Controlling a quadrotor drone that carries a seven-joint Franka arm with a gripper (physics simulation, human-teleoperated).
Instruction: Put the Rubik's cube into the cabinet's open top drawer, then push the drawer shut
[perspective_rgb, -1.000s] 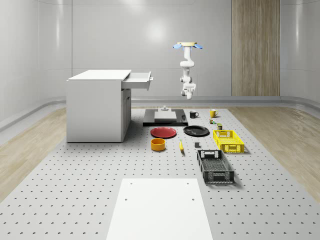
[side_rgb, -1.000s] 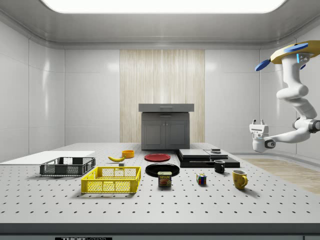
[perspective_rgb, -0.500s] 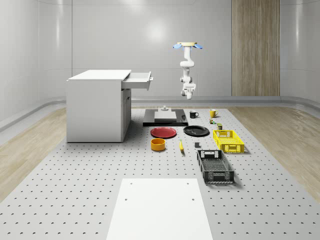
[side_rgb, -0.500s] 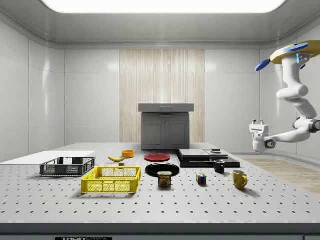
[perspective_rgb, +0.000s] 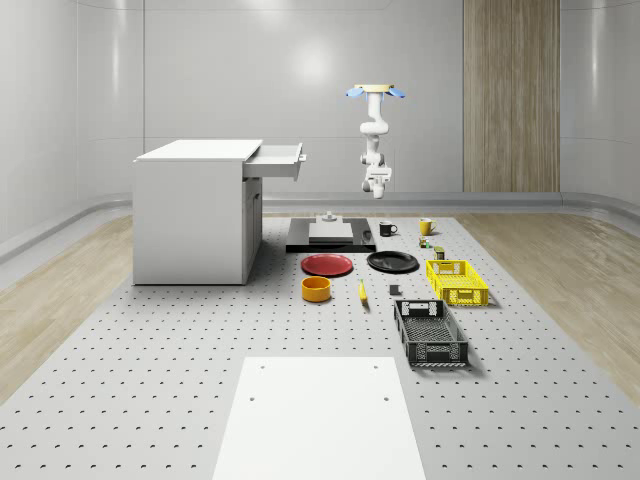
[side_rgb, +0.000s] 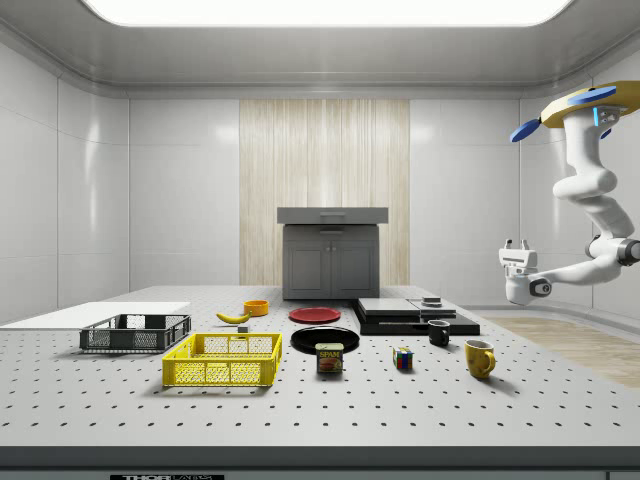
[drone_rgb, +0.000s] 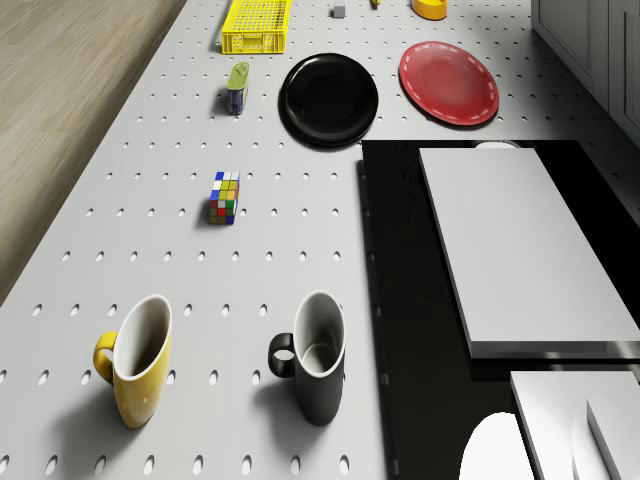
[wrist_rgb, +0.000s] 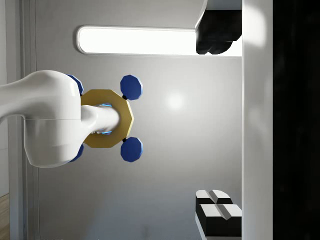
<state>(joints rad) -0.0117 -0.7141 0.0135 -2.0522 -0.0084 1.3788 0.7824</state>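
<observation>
The fingers (wrist_rgb: 220, 212) are seen spread apart, with nothing held between them. The gripper (side_rgb: 516, 243) is turned upward in mid-air, well above the table (side_rgb: 120, 400) and at the side view's right. It is carried on the arm (side_rgb: 590, 190), which is folded below the drone (side_rgb: 585, 103). The drone is seen hovering high over the table's end near the mugs, to the right of the drawer (perspective_rgb: 278, 158) in the whole-scene view. The cube (drone_rgb: 224, 197) is left on the table, well apart from the gripper, between a can (side_rgb: 329, 358) and a black mug (side_rgb: 439, 333) in the side view. The drawer is seen pulled out of the cabinet (perspective_rgb: 195, 215).
</observation>
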